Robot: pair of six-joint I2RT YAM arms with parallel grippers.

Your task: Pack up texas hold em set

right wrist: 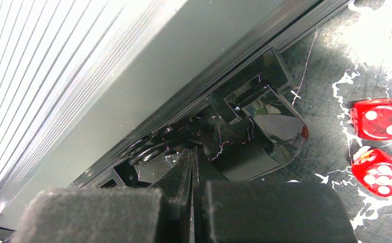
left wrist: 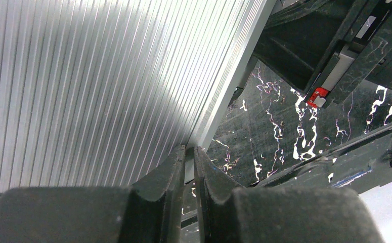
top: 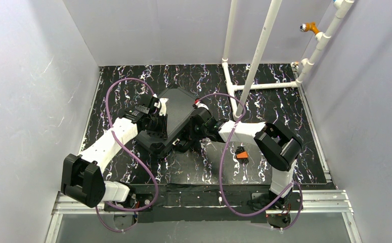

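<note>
Across the middle of the black marbled mat point(top: 279, 96), from above, you have one black hard case point(top: 176, 114) lying shut. Its long axis slants from the near left to the far right. Your left gripper point(top: 152, 115) reaches over its top to the right long edge and your right gripper point(top: 198, 124) sits against its right long side. One small orange-and-black object point(top: 242, 153) lies on the mat to the right of the case, apart from it.

On your left wrist view, the ribbed case face fills the left and middle of the picture, shining pale under the light, and its edge runs diagonally from the top right down to your fingertips. The jaws are nearly shut, their tips at that edge.

On your right wrist view, the ribbed face crosses the upper left, and one glossy black latch point(right wrist: 257, 129) sits on the case's side just ahead of your fingers. These jaws are pressed together and pinch nothing. Two red dice point(right wrist: 378, 119) lie on the mat at the right, close to each other and clear of the case.
</note>
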